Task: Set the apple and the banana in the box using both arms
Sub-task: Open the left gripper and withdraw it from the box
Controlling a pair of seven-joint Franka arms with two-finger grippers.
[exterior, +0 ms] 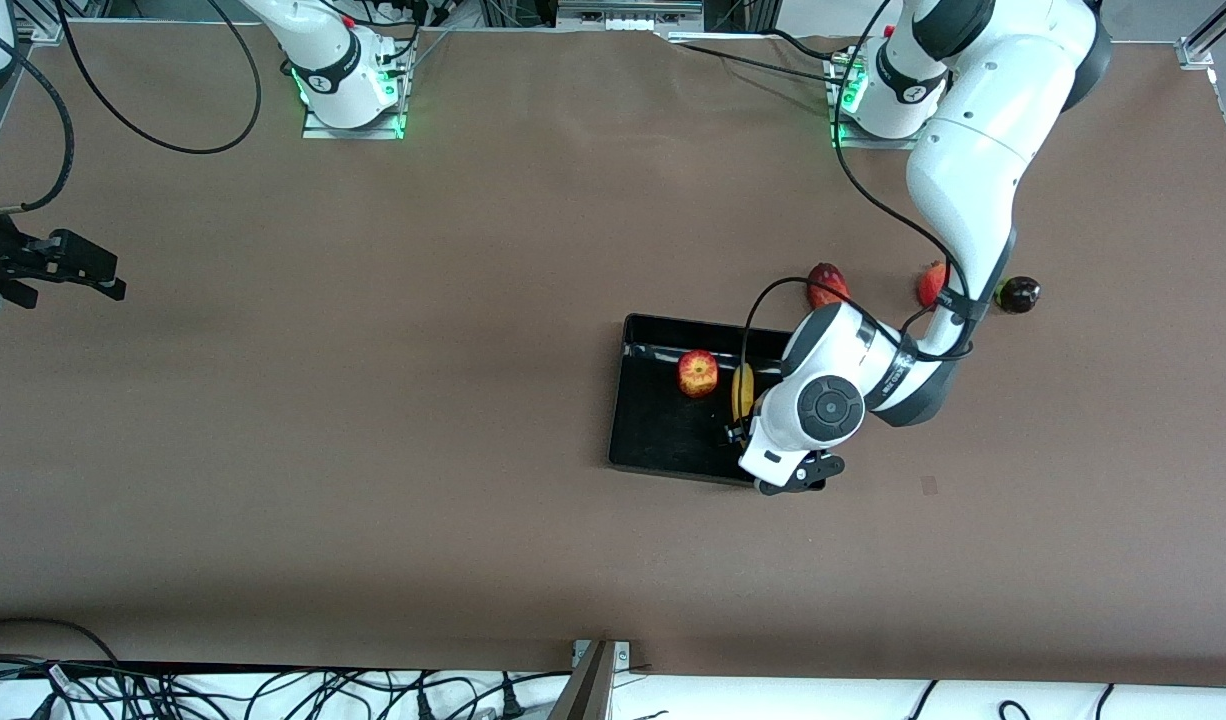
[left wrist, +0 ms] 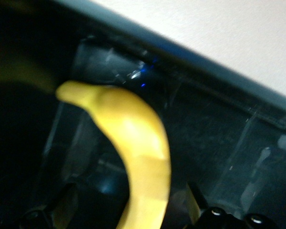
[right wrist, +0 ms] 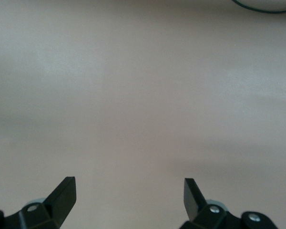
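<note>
Streaky red-yellow apple (exterior: 697,373) and curved yellow banana (exterior: 741,391) lie side by side in the glossy black box (exterior: 663,430) on the table (exterior: 373,450), left gripper (exterior: 738,432) low over the banana with jaws spread, right gripper (right wrist: 128,198) waiting open-jawed at the table's right-arm end.

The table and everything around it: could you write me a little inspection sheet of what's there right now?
Surface: brown table, bare in most places.
Job's things: apple and banana both lie in the black box.
Clutter: three fruits, two red and one dark, just outside the box toward the robots.
Grippers: left gripper open over the banana; right gripper open, waiting over bare table.
Cables: black cables along the table's edges.
Surroundings: white floor strewn with cables.
</note>
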